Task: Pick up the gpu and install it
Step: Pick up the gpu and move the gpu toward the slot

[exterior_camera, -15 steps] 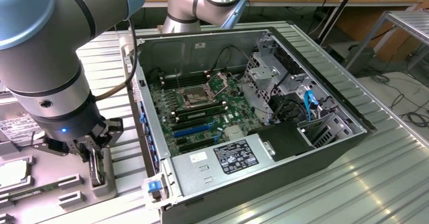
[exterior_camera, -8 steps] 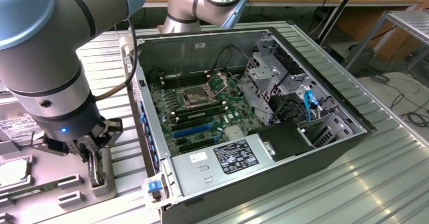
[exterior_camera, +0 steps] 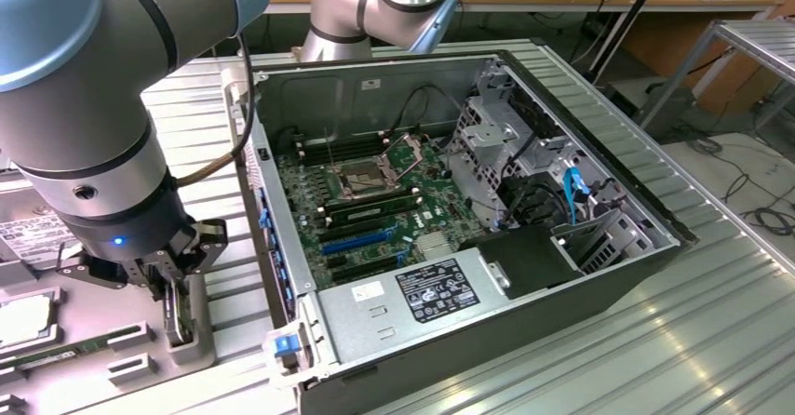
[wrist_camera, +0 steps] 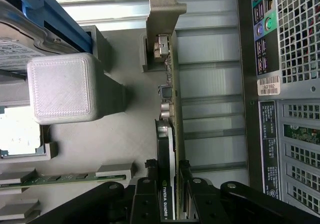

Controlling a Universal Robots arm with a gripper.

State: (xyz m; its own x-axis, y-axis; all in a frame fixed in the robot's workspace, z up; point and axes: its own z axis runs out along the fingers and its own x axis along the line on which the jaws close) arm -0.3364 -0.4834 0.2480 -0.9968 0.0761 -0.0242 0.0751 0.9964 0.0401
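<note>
The gpu (wrist_camera: 166, 139) stands on its edge in a slot of the grey holder tray (wrist_camera: 100, 144). Its black shroud reads QUADRO, and its silver end bracket (wrist_camera: 165, 14) points away from the wrist. My gripper (wrist_camera: 167, 168) straddles the card, with one black finger (wrist_camera: 150, 184) on the shroud side and the other pressed against the board side. In the exterior view the gripper (exterior_camera: 174, 289) hangs low over the tray, at the exterior view's left of the open computer case (exterior_camera: 597, 145), with the gpu (exterior_camera: 184, 317) a thin dark edge between its fingers.
The motherboard (exterior_camera: 372, 201) lies open inside the case, with blue expansion slots (exterior_camera: 354, 243) near the rear wall. A grey printed block (wrist_camera: 62, 87), a hard drive (wrist_camera: 20, 49) and a green memory stick (wrist_camera: 50, 179) share the tray. The case's rear panel (wrist_camera: 290, 84) stands close beside the card.
</note>
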